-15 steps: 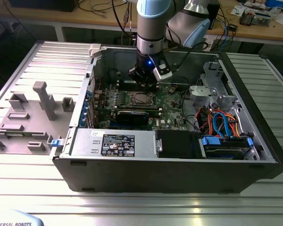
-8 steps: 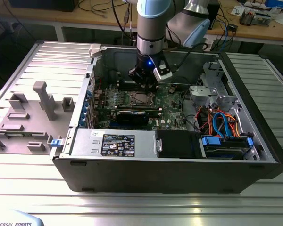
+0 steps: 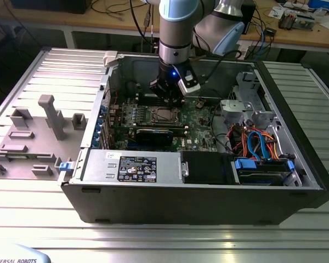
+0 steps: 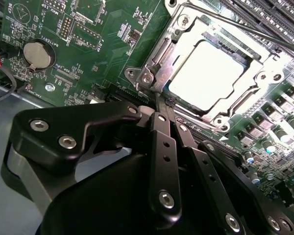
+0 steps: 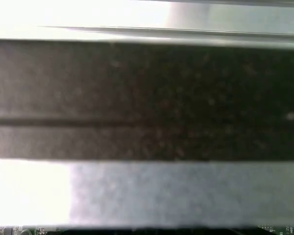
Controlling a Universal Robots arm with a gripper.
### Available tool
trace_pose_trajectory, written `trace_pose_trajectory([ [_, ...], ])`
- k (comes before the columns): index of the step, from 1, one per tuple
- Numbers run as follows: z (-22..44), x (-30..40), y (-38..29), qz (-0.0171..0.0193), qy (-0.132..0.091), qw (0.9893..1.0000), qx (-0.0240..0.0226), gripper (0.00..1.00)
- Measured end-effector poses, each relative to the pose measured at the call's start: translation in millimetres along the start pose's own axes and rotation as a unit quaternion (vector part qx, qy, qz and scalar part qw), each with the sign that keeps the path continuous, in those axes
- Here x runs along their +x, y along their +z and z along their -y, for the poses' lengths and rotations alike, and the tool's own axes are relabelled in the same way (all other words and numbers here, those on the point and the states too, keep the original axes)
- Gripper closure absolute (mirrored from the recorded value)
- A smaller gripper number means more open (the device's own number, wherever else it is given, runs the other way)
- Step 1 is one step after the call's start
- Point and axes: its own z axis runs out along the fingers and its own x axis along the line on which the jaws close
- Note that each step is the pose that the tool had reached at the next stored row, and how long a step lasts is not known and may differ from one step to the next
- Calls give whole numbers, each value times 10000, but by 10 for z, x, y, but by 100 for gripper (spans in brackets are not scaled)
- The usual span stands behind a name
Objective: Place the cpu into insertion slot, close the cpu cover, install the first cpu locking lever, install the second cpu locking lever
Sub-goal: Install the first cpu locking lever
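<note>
- Open computer case [image 3: 208, 203] lies flat on the metal table [image 3: 153, 241], its green motherboard [image 4: 88, 54] exposed.
- The arm reaches down inside; gripper [image 4: 159, 105] hangs right at the socket's corner, fingers [image 4: 164, 147] pressed together, nothing between them.
- The cpu cover [image 4: 159, 61] is down, framing the chip in the insertion slot [image 3: 163, 115].
- The cpu [image 4: 206, 73] sits seated, bright silver top showing through the cut-out.
- A thin locking lever [image 4: 245, 29] runs along the cover's far edge.
</note>
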Motion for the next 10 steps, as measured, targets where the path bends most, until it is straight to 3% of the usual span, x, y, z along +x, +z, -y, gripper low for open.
trace_pose_trajectory([
  [10, 1, -11, 14, -4, 0, 10000, -3, 89],
])
